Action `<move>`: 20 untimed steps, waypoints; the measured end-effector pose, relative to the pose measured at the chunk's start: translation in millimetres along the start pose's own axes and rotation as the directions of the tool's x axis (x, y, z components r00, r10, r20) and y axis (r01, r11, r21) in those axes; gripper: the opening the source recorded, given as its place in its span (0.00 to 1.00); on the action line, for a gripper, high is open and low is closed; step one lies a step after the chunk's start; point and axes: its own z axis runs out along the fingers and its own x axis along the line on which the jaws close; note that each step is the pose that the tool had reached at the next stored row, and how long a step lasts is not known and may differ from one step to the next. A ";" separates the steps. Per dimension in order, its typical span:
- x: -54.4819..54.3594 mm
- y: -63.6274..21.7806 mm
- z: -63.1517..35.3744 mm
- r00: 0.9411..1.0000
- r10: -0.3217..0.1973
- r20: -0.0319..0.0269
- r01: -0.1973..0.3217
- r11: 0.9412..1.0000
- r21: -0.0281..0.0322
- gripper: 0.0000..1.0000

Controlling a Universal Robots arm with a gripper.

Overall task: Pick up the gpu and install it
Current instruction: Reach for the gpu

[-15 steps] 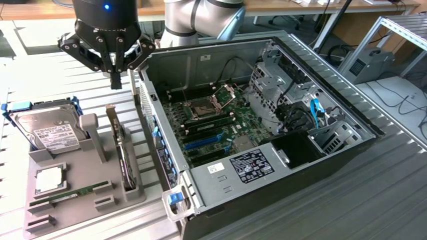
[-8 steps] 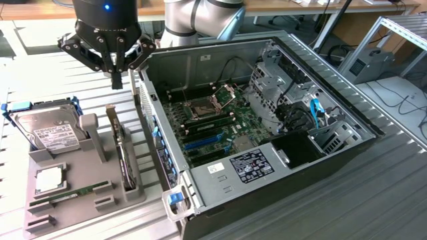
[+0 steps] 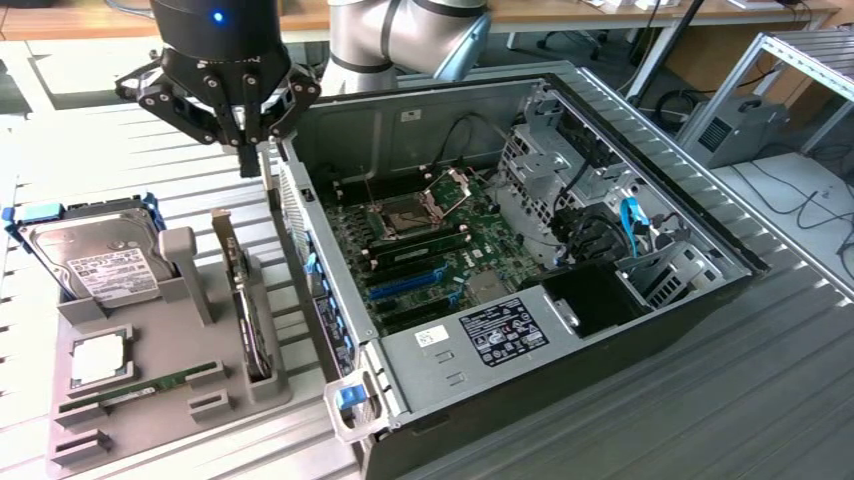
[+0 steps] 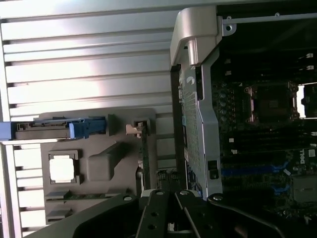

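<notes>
The gpu is stood on edge in a slot along the gray holder's edge nearest the open computer case. The gripper is seen closed and empty above the holder's far corner.

The ribbed silver metal table gleams; the grey plastic holder tray looks matt; the open computer case is bare sheet metal; the black gripper is matt.

Arm raised, wrist pointing down, jaws closed.
</notes>
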 end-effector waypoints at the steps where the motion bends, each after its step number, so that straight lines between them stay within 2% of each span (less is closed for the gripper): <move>1: -0.1 0.0 0.0 1.000 0.000 0.003 0.000 1.000 0.000 0.11; 5: 0.0 0.0 0.0 1.000 0.000 0.003 0.000 1.000 0.000 0.11; 12: 5.8 -5.2 -0.3 1.000 -0.008 0.003 0.008 1.000 0.000 0.11; 20: 5.8 -20.2 -0.8 1.000 -0.009 0.003 0.009 1.000 0.000 0.11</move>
